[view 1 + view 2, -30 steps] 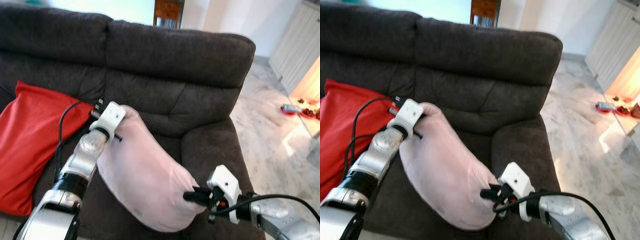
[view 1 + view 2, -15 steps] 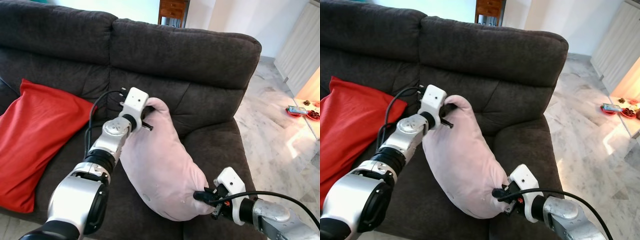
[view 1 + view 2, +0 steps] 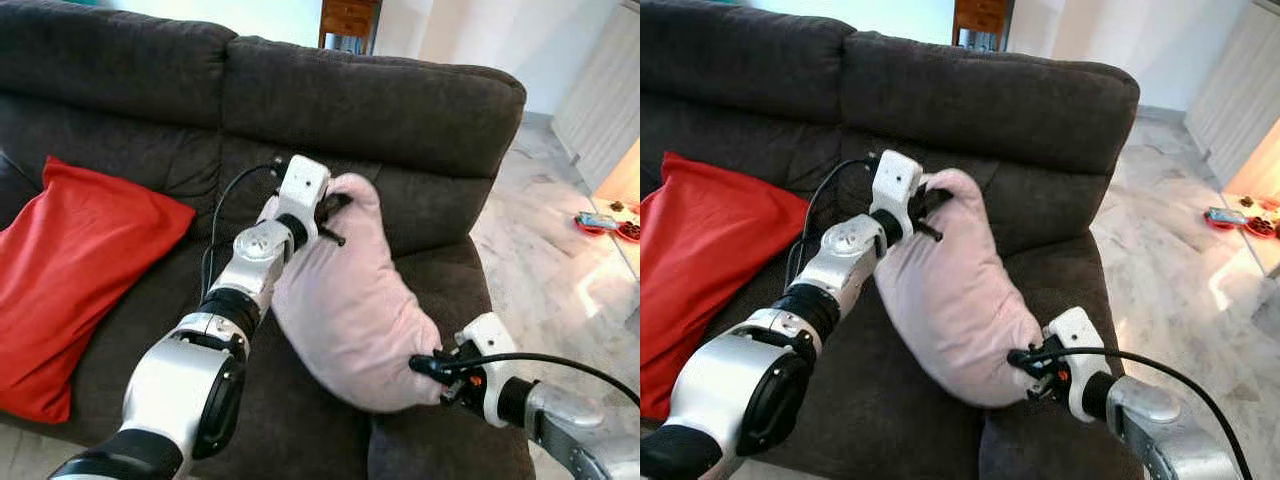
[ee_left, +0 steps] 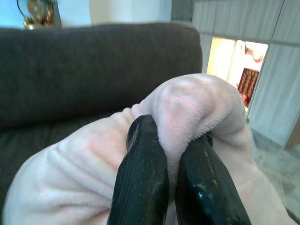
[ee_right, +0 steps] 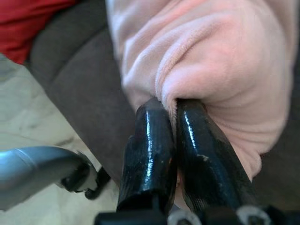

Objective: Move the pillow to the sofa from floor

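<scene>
The soft pale pink fleece pillow (image 3: 350, 300) hangs stretched between the two arms over the right-hand seat of the dark grey fabric sofa (image 3: 400, 120), its upper end against the backrest and its lower end near the front of the seat cushion beside the armrest. The left tool (image 3: 330, 210) is clamped on a fold of fleece at the pillow's top corner, its two black fingers (image 4: 140, 178) pinched close with the cloth bunched between them. The right tool (image 3: 425, 365) is clamped on the pillow's lower corner, fingers (image 5: 150, 150) squeezed together on a ridge of pink fabric. A flat red square cushion (image 3: 70, 270) leans on the sofa's left seat, well apart from the pillow. A pale marble floor (image 3: 540, 260) runs off to the right.
</scene>
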You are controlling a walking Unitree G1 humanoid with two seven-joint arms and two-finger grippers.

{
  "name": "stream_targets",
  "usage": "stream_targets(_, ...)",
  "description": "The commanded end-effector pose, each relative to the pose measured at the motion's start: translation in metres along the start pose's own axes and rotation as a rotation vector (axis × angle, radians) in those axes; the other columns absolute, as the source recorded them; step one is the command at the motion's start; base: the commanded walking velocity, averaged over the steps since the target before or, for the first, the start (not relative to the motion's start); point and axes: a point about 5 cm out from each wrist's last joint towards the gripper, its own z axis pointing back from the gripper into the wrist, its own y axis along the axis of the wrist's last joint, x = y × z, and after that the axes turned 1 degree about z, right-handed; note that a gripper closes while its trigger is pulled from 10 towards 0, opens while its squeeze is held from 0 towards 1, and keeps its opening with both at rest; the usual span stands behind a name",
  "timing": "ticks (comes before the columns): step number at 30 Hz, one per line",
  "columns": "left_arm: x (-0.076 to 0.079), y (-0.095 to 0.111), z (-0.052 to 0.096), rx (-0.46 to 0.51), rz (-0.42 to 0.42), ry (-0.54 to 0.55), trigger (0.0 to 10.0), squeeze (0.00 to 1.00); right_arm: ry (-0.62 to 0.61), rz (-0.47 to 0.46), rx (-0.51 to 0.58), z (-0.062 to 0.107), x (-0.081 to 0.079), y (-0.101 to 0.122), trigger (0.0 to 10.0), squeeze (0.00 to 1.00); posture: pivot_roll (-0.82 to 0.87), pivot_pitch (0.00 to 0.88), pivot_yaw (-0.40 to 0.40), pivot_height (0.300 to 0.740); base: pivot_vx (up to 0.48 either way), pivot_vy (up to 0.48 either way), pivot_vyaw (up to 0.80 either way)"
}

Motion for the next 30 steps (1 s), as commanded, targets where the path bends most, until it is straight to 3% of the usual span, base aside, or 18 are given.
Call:
stream_targets(1, 0.013, 0.016, -0.010, 0.064, -0.008, -0.066, 10.0, 0.00, 0.055, 0.052, 0.086, 0.002, -0.008, 0.022, 10.0, 0.00, 0.00, 0.000, -0.086, 0.740, 0.000, 0.000, 0.00)
stream_targets(11, 0.017, 0.006, -0.007, 0.054, 0.031, -0.077, 10.0, 0.00, 0.023, 0.055, 0.084, 0.015, -0.003, 0.026, 10.0, 0.00, -0.02, 0.000, -0.082, 0.740, 0.000, 0.000, 0.00)
stream_targets(16, 0.022, -0.004, -0.004, 0.039, 0.055, -0.087, 10.0, 0.00, 0.082, 0.086, 0.055, 0.027, -0.011, 0.025, 10.0, 0.00, -0.02, 0.000, -0.083, 0.740, 0.000, 0.000, 0.00)
stream_targets(20, 0.022, -0.006, -0.003, 0.037, 0.071, -0.076, 10.0, 0.00, 0.011, 0.084, 0.020, 0.034, -0.001, 0.019, 10.0, 0.00, -0.04, 0.000, -0.085, 0.740, 0.000, 0.000, 0.00)
stream_targets(26, 0.023, -0.013, 0.000, 0.024, 0.085, -0.068, 10.0, 0.00, 0.019, 0.051, -0.005, 0.033, -0.005, 0.012, 10.0, 0.00, -0.03, 0.000, -0.088, 0.740, 0.000, 0.000, 0.00)
stream_targets(30, 0.018, -0.031, 0.011, -0.017, 0.110, -0.029, 10.0, 0.00, 0.017, 0.014, -0.075, 0.029, -0.006, -0.007, 10.0, 0.00, -0.04, 0.000, -0.087, 0.740, 0.000, 0.000, 0.00)
